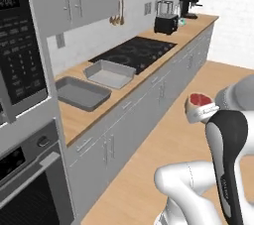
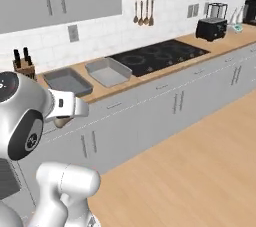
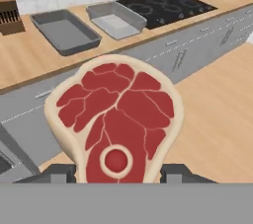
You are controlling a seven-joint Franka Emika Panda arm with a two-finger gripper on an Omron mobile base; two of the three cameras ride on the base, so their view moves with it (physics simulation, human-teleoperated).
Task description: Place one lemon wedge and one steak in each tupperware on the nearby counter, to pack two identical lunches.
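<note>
Steak [image 3: 116, 124] fills the near field of the hand view, raw red with a pale fat rim and a round bone mark low down, held upright between the two dark finger tips, so the pincer [image 3: 116, 171] is clamped on the steak. From the left base view the steak [image 1: 200, 100] shows as a small red patch at the end of the white arm, out over the wood floor [image 2: 200, 171] and clear of the bench [image 1: 79, 115]. Two grey tupperware trays sit side by side on the bench, both empty: one nearer the knife block [image 3: 9, 13] (left one in the hand view) [image 3: 64, 31], the other [image 3: 116, 19] just beside the black cooktop [image 3: 165, 5]. Same pair in the right base view: tray [image 2: 67, 81] and tray [image 2: 107, 71], close together, whether they touch I can't tell. Toaster [image 2: 211, 28] stands further along the bench past the cooktop, utensils [image 2: 142, 13] hang on the tiled wall above. Lemon wedge: can't make one out anywhere.
</note>
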